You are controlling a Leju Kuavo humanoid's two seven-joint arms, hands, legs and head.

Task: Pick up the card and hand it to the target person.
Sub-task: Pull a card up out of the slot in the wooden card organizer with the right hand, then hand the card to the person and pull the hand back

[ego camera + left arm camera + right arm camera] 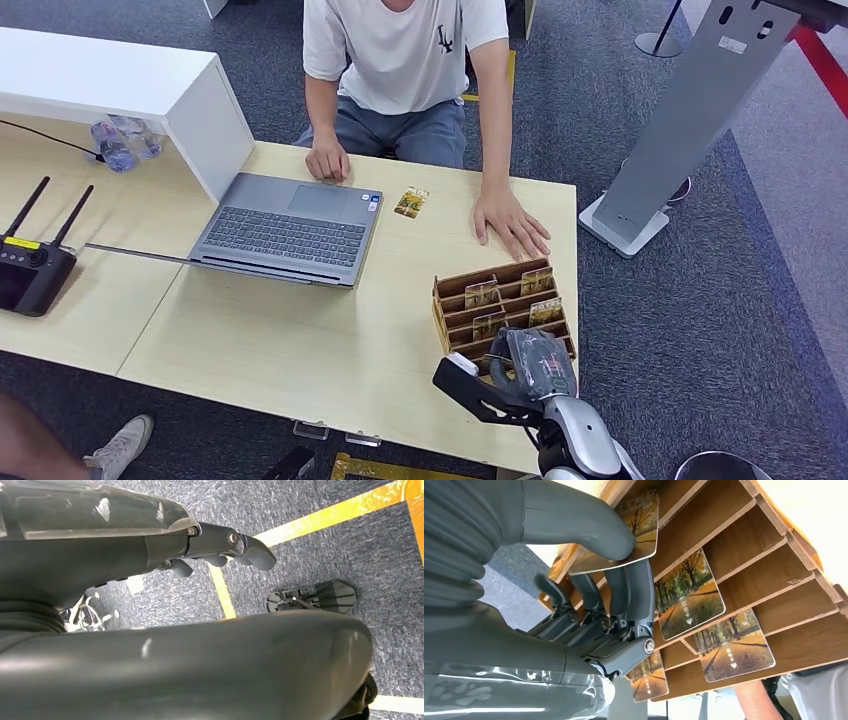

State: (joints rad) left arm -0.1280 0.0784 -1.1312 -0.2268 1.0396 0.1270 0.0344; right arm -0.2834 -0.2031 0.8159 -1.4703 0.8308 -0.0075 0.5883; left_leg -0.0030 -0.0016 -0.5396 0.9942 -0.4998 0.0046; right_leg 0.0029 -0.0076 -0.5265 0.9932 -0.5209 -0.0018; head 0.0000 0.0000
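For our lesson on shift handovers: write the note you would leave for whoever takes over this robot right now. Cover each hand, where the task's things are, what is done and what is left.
Right hand: pinches a card between thumb and fingers at the wooden card rack, at the table's near right corner.
Left hand: hangs over the carpet, holding nothing, fingers curled.
Other cards sit in the rack's slots; one loose card lies by the laptop.
The person sits across the table, both hands resting on it.
Done: card gripped.
Left: lift it out of the rack and hand it to the person.

Autumn-print card (624, 535) pinched by right hand (594, 595), at wooden rack (744, 545).
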